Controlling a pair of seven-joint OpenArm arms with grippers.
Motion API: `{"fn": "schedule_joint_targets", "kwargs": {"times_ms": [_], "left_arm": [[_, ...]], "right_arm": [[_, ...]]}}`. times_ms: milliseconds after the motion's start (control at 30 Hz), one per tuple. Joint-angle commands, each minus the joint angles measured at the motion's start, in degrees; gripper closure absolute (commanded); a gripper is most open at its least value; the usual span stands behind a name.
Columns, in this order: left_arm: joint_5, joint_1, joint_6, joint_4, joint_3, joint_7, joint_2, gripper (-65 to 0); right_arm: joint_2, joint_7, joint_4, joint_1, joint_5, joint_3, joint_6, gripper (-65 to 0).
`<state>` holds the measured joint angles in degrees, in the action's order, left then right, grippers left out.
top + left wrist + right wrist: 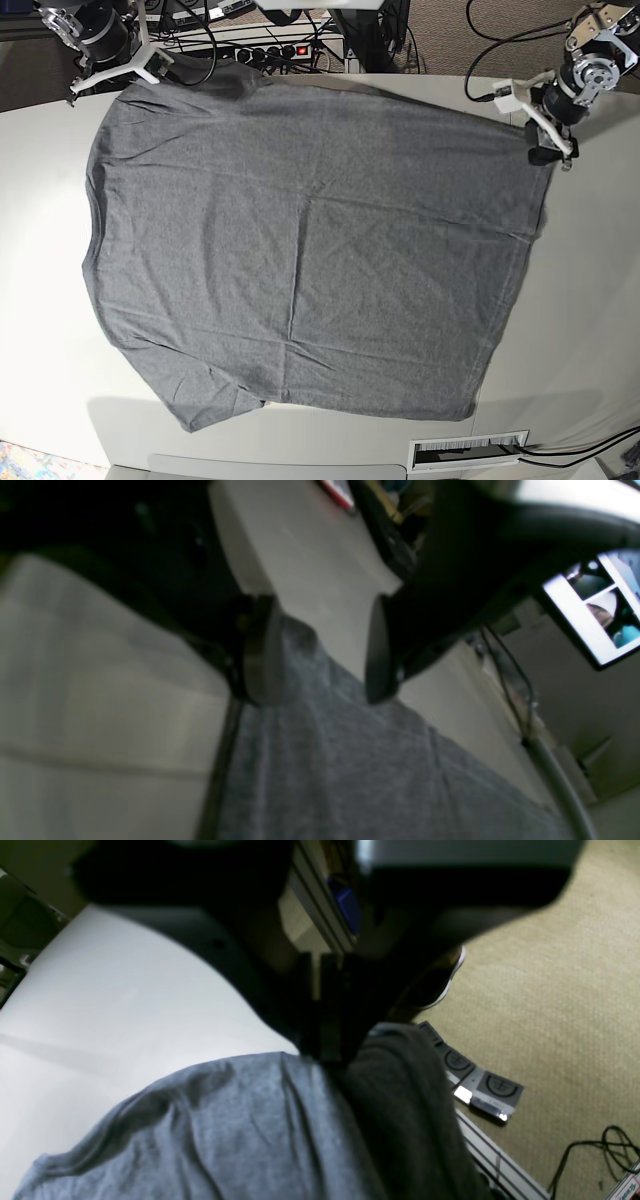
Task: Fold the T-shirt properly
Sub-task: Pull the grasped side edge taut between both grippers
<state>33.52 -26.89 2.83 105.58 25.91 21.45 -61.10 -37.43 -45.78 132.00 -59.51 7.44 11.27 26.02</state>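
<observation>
Lying spread flat over most of the white desk (40,300), the plain heather-grey knit T-shirt (310,250) reaches from the far left corner to the far right edge, with one short sleeve jutting toward the near left corner. The base view alone gives this whole outline. The right wrist view shows what it cannot: the right gripper (320,1040), its jaws pressed together on a bunched fold of the grey cloth at the far left corner, beige carpet (565,990) and a black cable (595,1150) beyond the desk edge. The left wrist view shows the left gripper (320,650) with jaws partly open, both dark fingers standing over the shirt's edge at the far right, gripping nothing, and a lit monitor (595,610) off to the side. A cable opening (470,450) sits at the desk's near edge.
</observation>
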Motion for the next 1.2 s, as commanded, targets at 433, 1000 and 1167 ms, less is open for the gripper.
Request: {"fn": "schedule_joint_targets", "kwargs": {"times_ms": [433, 1000, 1167], "left_arm": [[-7.5, -1.2, 2.7, 17.2, 0.2, 11.9, -5.0, -29.3], [-8.5, -3.3, 6.5, 8.3, 0.2, 6.6, -5.0, -29.3], [-6.5, -3.2, 6.5, 4.5, 0.2, 1.9, -4.9, -29.2]], "right_arm": [[-0.3, 0.9, 0.9, -0.3, 0.5, 0.6, -0.3, 0.0], [-0.3, 0.8, 0.9, -0.3, 0.5, 0.6, -0.3, 0.0], [-0.3, 0.8, 0.9, -0.3, 0.5, 0.6, -0.3, 0.0]]}}
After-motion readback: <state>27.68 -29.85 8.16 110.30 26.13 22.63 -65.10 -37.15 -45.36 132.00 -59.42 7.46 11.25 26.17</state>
